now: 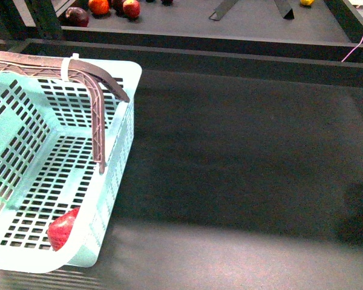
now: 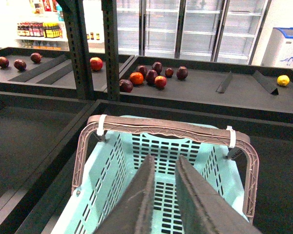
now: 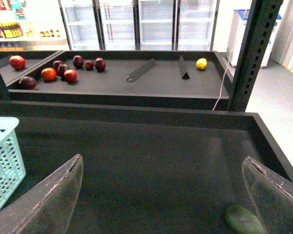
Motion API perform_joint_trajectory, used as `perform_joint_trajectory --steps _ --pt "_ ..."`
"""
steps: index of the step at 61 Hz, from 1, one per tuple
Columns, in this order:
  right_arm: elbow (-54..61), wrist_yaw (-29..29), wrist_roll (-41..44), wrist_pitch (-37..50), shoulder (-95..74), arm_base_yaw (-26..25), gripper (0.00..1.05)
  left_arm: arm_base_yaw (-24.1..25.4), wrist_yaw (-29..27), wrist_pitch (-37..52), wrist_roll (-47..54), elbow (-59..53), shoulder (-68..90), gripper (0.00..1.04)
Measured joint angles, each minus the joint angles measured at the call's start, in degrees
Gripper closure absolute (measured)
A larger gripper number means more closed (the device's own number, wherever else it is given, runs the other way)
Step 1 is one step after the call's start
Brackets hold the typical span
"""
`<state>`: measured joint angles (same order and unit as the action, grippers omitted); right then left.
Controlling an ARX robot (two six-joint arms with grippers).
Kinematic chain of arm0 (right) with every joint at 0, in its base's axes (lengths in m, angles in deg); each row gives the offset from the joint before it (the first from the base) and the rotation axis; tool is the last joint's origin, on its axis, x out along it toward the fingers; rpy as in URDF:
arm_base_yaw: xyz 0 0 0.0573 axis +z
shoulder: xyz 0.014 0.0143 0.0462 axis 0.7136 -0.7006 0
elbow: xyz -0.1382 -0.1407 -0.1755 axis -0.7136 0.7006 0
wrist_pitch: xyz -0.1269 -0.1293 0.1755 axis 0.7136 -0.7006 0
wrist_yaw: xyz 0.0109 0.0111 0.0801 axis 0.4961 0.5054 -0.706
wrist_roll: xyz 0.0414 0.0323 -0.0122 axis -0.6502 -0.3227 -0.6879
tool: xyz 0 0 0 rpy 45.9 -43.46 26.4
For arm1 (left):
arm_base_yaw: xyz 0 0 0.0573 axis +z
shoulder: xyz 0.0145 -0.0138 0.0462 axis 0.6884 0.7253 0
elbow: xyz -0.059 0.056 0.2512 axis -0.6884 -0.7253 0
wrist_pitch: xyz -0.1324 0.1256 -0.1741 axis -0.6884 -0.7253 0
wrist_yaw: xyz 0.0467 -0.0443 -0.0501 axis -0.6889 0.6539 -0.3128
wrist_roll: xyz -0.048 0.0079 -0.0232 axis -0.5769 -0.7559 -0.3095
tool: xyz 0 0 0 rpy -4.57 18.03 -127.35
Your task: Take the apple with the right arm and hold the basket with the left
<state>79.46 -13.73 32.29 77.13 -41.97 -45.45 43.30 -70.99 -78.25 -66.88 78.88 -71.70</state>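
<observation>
The mint-aqua basket (image 1: 118, 151) with mauve-brown handles (image 1: 100, 115) stands at the left of the dark shelf. A deep-red apple (image 1: 63, 229) lies in its near right corner, partly behind the slotted wall. In the left wrist view my left gripper (image 2: 164, 158) is over the basket (image 2: 110, 168), jaws close together and shut on it; the spot it grips is hidden under the fingers. The far handle (image 2: 166, 127) shows beyond the tips. My right gripper (image 3: 163, 190) is wide open and empty above the dark shelf floor, to the right of the basket's corner (image 3: 2, 161). Neither gripper shows in the front view.
A green fruit (image 3: 241, 220) lies on the floor near my right gripper's finger. The far shelf holds a red apple (image 2: 96, 64), an orange fruit (image 2: 136, 78), dark purple fruits (image 2: 151, 76) and a yellow fruit (image 3: 201, 64). A raised shelf edge (image 1: 230, 57) and upright posts (image 3: 254, 53) border the shelf.
</observation>
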Motion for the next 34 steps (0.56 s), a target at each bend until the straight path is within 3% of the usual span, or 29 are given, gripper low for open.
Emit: perform_joint_trajectory --steps 18,34 --pt "0.00 0.00 0.00 0.00 0.00 0.00 0.09 0.00 0.00 0.00 0.02 0.00 0.00 0.08" --pt "0.00 0.02 0.00 0.00 0.00 0.00 0.09 0.00 0.00 0.00 0.11 0.00 0.00 0.07"
